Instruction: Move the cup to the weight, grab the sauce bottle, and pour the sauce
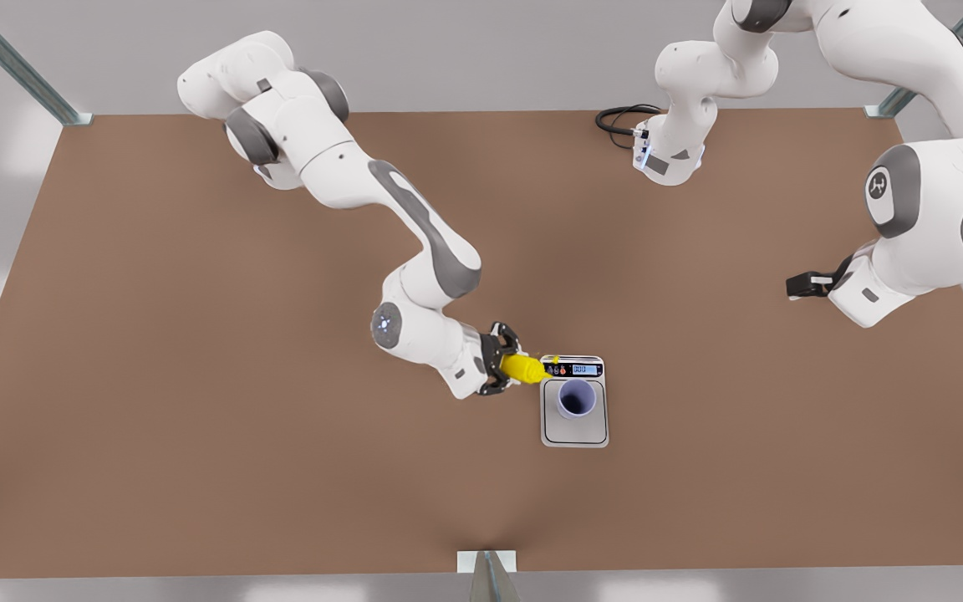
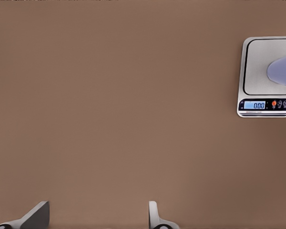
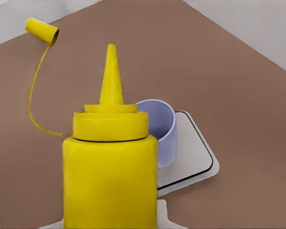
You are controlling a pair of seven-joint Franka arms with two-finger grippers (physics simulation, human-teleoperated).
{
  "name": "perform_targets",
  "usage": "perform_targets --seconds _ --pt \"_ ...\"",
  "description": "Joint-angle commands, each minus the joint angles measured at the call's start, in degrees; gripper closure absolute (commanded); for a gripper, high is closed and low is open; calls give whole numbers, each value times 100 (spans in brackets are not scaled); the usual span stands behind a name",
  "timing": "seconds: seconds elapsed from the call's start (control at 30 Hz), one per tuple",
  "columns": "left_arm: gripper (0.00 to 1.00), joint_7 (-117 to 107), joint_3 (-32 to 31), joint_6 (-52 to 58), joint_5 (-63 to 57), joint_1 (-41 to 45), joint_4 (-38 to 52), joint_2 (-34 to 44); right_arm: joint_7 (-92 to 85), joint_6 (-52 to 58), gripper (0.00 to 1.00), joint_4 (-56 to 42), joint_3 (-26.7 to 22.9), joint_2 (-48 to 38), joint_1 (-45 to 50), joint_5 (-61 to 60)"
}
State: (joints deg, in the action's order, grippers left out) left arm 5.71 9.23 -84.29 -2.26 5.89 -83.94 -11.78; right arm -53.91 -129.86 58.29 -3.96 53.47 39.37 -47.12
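From the front view, the right end effector is clamped on the bottle, which lies tipped over with its nozzle reaching to the scale's display end; the cup stands upright on the scale's plate, and the scale sits on the tabletop a little toward its near edge, around the middle of its width. The other arm waits over the far right corner, its end effector well apart from the work. In the left wrist view, the left end effector's fingers stand wide apart with nothing between them above bare tabletop, the scale and cup off to one side. In the right wrist view, the bottle is held at its lower body, its cap dangling on a thin tether, and the cup stands just beyond on the scale. I'd judge the bottle light, soft-walled and a bit slick, so a mid-body hold like this suits it, though a hard squeeze could push sauce out early; the cup looks light and easily knocked over.
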Motion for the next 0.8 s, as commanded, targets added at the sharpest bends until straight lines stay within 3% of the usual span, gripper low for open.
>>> perform_targets --seconds 0.0,0.47,0.63,0.77 --pt "0 0 0 0 -3 0 1 0 29 -13 52 -19 0 32 17 18" --pt "0 0 0 9 6 0 -26 -8 372 31 51 -19 -132 111 132 36" --pt "0 -18 0 53 6 0 -26 0 706 137 51 -599 -184 551 141 45" --pt "0 -18 0 53 6 0 -26 0 645 444 51 -538 -184 367 88 36"
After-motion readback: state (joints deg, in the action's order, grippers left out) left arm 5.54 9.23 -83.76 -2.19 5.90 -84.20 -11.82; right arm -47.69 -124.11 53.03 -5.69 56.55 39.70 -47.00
